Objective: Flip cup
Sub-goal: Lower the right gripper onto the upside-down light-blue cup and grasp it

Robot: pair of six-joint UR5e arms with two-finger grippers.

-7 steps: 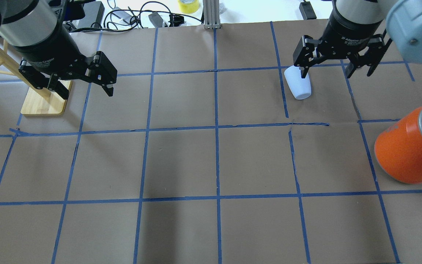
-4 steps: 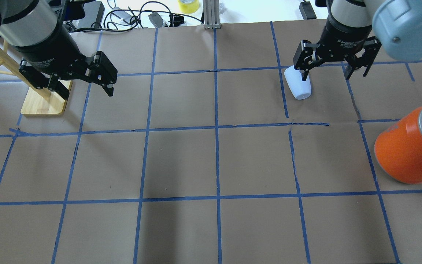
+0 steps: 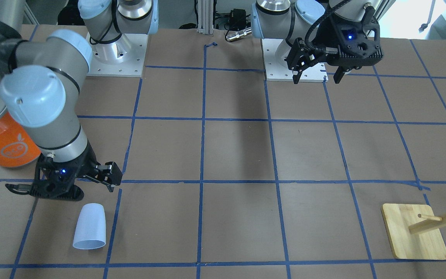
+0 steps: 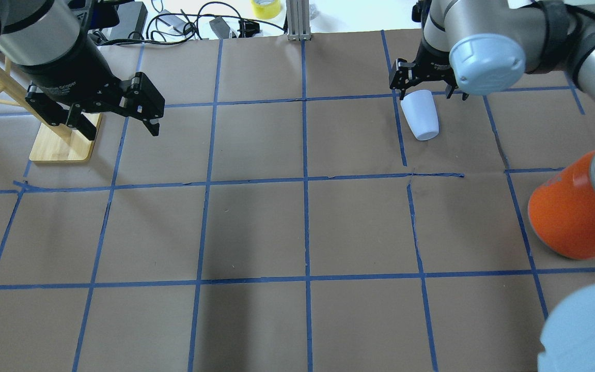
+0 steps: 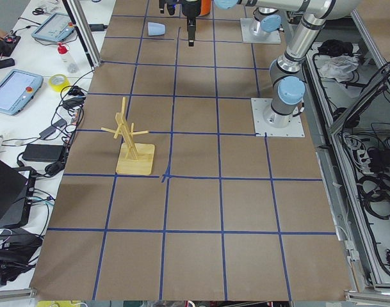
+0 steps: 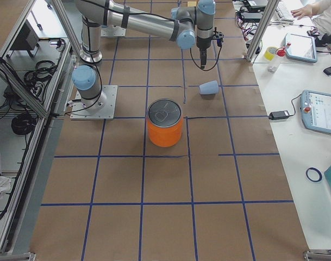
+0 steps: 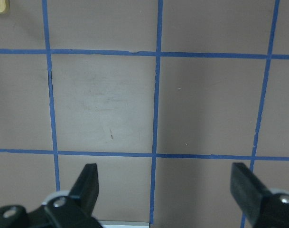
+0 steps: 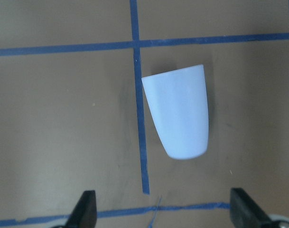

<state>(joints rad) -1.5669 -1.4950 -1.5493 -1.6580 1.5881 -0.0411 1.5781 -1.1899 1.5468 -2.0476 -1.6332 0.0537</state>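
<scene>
The cup, a small pale lavender-blue tumbler, lies on its side on the brown paper, its rim facing away from the robot. It also shows in the front view and the right wrist view. My right gripper hovers above the cup, open and empty, jaws spread wider than the cup. It does not touch the cup. My left gripper is open and empty, held above the table at the far left.
A large orange can with a silver lid stands at the right. A wooden stand is beyond the left arm. Cables and a yellow tape roll lie beyond the far edge.
My right gripper has shifted left and farther out, turning so its jaws now straddle the space above the cup. The arm's elbow has swung into view. The cup and left arm have not moved.
</scene>
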